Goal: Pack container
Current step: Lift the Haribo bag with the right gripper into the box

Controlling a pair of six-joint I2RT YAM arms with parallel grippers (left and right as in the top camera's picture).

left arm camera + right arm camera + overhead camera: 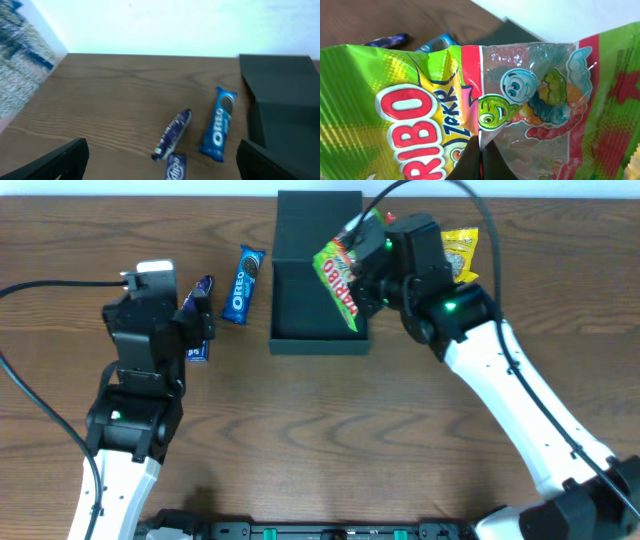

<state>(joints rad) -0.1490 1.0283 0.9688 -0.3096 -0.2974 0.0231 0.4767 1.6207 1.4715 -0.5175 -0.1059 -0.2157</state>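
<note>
The container [300, 290] stands open on the table [330, 430], its lid folded back on the far side. You see its dark inside from the overhead camera, and the part of the floor that shows is bare.

Your right gripper [362, 258] is at the right wall of the container and grasps a green gummy bag [338, 278]. In the right wrist view the two dark fingers [470, 162] are pressed together on the bag's middle seam. The bag hangs tilted over the right part of the container and covers a piece of its right wall. I cannot tell if the bag touches the container.

Right of the container, partly behind the right arm, lies a yellow packet [462, 255].

Your left gripper [162, 147] is left of the container and well apart from it. Its fingers [65, 160] are spread wide and grasp nothing.

Just beside the container's left wall lies a blue cookie packet [243, 284], with its long side almost parallel to that wall. Further left of the container is a purple bar [172, 134], near the cookie packet but not touching it. A small purple packet [175, 167] lies just beside the bar's near end, between the spread fingers in the left wrist view.
</note>
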